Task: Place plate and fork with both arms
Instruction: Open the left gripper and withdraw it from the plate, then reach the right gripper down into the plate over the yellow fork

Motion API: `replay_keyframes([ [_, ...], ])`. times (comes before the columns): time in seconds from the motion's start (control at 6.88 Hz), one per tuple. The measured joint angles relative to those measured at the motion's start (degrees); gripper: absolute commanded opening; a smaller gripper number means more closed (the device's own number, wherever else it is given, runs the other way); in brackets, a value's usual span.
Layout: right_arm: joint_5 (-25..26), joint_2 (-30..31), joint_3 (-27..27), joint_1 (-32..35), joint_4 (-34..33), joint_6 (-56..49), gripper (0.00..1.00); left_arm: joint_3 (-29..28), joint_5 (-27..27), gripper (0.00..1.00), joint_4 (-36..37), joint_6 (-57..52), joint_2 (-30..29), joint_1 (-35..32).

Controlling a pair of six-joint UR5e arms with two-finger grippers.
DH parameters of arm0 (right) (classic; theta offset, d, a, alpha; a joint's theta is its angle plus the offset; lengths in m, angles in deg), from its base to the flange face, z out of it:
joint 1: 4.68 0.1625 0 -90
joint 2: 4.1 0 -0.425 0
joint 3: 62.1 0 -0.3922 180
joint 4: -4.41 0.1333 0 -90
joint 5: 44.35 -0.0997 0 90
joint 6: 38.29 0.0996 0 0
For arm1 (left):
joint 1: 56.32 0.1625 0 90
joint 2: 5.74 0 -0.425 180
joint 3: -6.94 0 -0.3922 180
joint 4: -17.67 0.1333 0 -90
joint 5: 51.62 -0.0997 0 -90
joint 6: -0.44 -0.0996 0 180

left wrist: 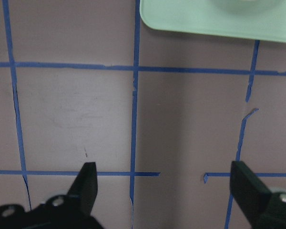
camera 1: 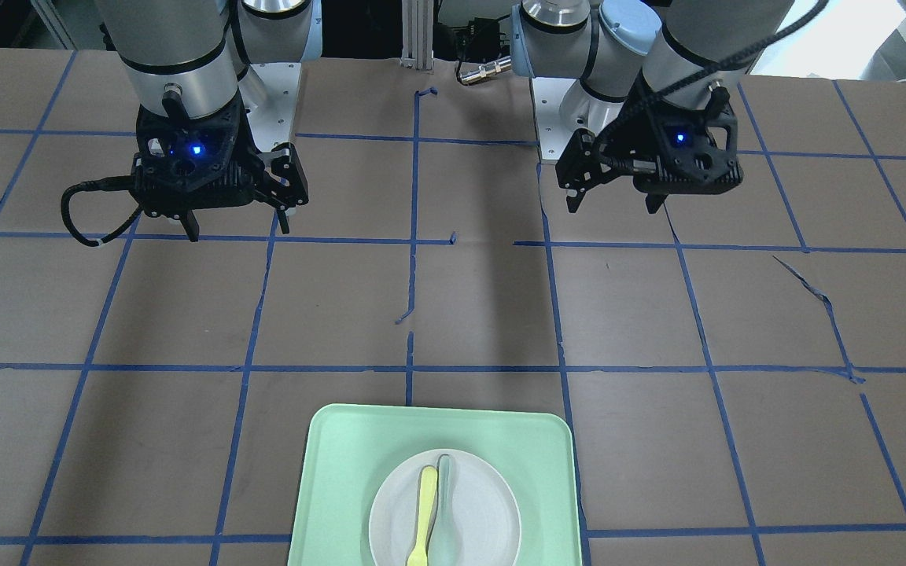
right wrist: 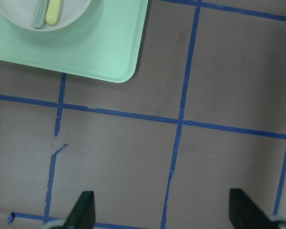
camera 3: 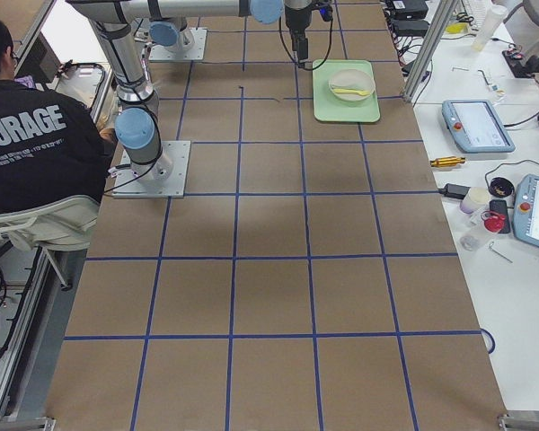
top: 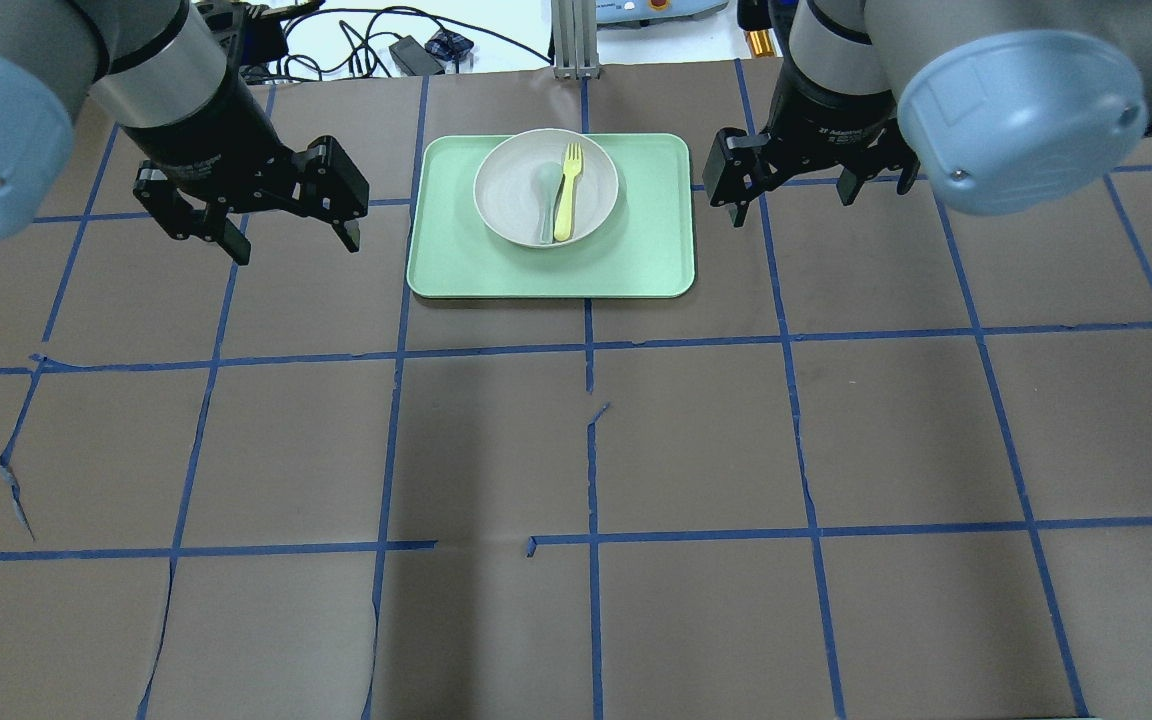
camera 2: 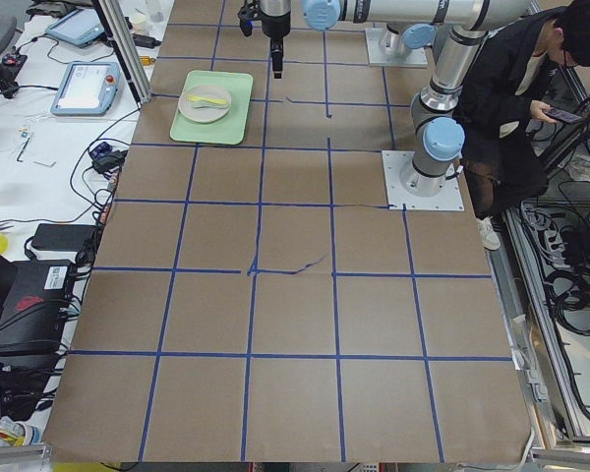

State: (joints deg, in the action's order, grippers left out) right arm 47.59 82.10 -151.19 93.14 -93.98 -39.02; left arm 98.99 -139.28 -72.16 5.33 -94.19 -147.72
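Note:
The off-white plate (top: 511,180) sits on the mint-green tray (top: 636,250) at the table's far middle. The yellow fork (top: 566,190) lies in the plate, next to a grey-green spoon (top: 546,195). My left gripper (top: 291,245) hangs open and empty to the left of the tray. My right gripper (top: 791,205) hangs open and empty to its right. In the front-facing view the plate (camera 1: 484,511), the fork (camera 1: 425,511), the left gripper (camera 1: 612,207) and the right gripper (camera 1: 239,231) all show. The right wrist view shows the plate (right wrist: 66,14) and the fork (right wrist: 52,12).
The table is brown paper with a blue tape grid, torn in places. The left wrist view shows the tray's corner (left wrist: 205,19) ahead of the open gripper (left wrist: 164,191). A seated person (camera 2: 516,108) is beside the robot's base. Cables and devices lie beyond the table's far edge.

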Motion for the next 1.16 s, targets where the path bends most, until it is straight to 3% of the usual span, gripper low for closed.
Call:
replay_keyframes([
  [0.29, -0.19, -0.43, 0.7, -0.04, -1.05, 3.27, 1.0, 5.59, -0.93, 1.0, 2.35, 3.55, 3.77, -1.76],
  [0.73, -0.82, -3.06, 3.56, 0.07, -0.78, 7.12, 1.0, 6.98, -1.16, 1.0, 3.56, 4.38, 4.49, -2.18],
  [1.16, -0.62, -17.85, 7.8, 3.85, -11.99, 14.5, 1.0, 6.94, -1.14, 1.0, 4.43, 4.71, 3.92, -2.2],
])
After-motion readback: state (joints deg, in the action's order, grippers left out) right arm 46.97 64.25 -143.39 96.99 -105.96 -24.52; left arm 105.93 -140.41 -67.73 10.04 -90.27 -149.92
